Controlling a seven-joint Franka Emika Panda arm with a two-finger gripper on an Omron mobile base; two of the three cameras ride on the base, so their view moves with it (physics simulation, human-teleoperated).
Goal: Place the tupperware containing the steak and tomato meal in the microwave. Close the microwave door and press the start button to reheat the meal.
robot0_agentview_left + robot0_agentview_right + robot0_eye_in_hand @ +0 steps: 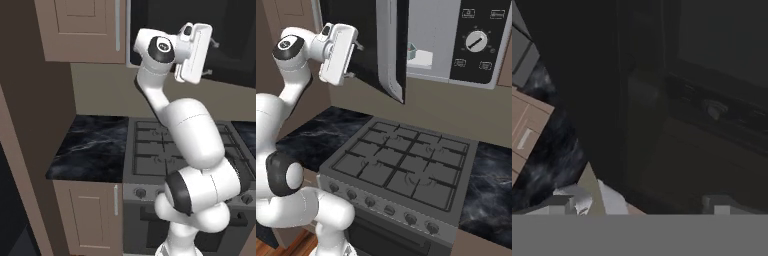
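My pincer [356, 60] at the microwave door [387, 45]
Fingers spread wide apart, empty, against the door's dark outer glass; the tupperware [412, 51] sits beyond, inside the microwave [456, 40].

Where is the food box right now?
In the right base view, the tupperware sits inside the microwave, on its floor at the left side, just behind the edge of the open microwave door and above the stove.
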